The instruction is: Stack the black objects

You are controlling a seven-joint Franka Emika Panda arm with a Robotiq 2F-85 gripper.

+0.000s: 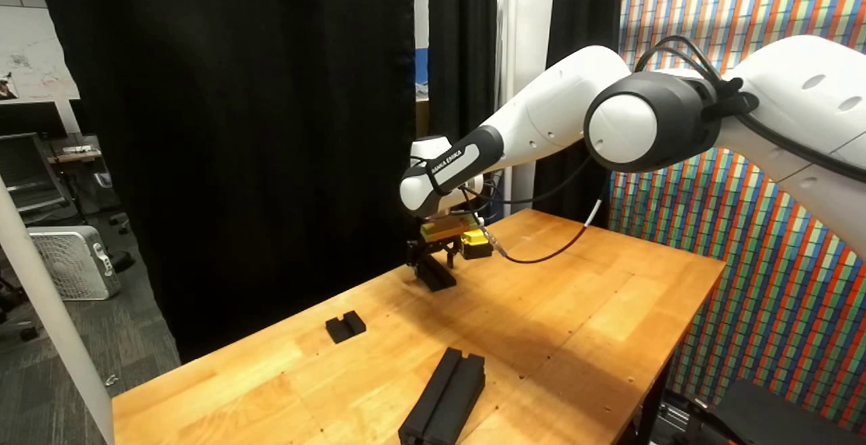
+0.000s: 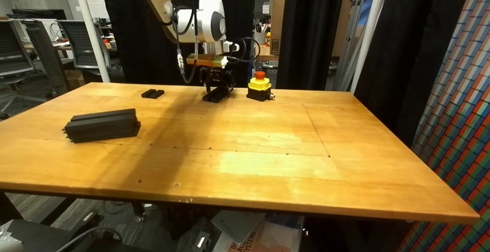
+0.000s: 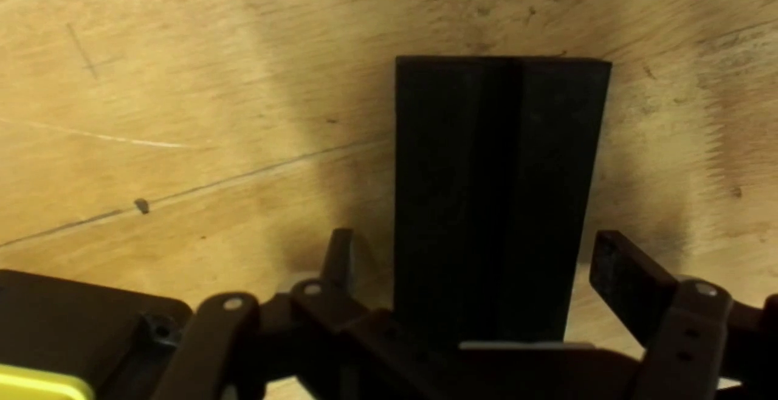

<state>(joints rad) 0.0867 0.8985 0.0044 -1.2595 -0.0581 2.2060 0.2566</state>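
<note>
Right by the edge of the counter [image 2: 268, 171] that runs along the black curtain [image 1: 250, 127], the gripper [image 3: 477, 248] straddles the grooved black slab [image 3: 495, 187], and its fingers [image 3: 629, 284] are spread wide! Look in the wrist view: one fingertip to each side of the slab, wood showing in both gaps, one gap clearly slimmer than the other. The slab lies flat, groove facing up and running lengthwise between the fingers; one end pokes out in plain sight, the other is hidden behind the gripper's own linkage.

Just beside them, along that same curtain edge, sits the yellow box [image 2: 259, 85] with its red top and black base, and a part of it shows in the wrist view's bottom left corner. Swing the other way along the edge, toward the counter's far left corner in an exterior view, and here's the small black block [image 2: 152, 94], flat, grooved too, well apart from the slab! Farther in from the curtain edge, toward the counter's left edge in that same view, it's the big one: the long black bar [image 2: 104, 126], lying lengthwise on the wood, a groove along the top, thin prongs at one end. One piece or several together? Can't tell from here. Up top, the white arm [image 1: 555, 113] reaches over the counter, a thin cable [image 1: 528, 262] hanging in a loop near the gripper.
</note>
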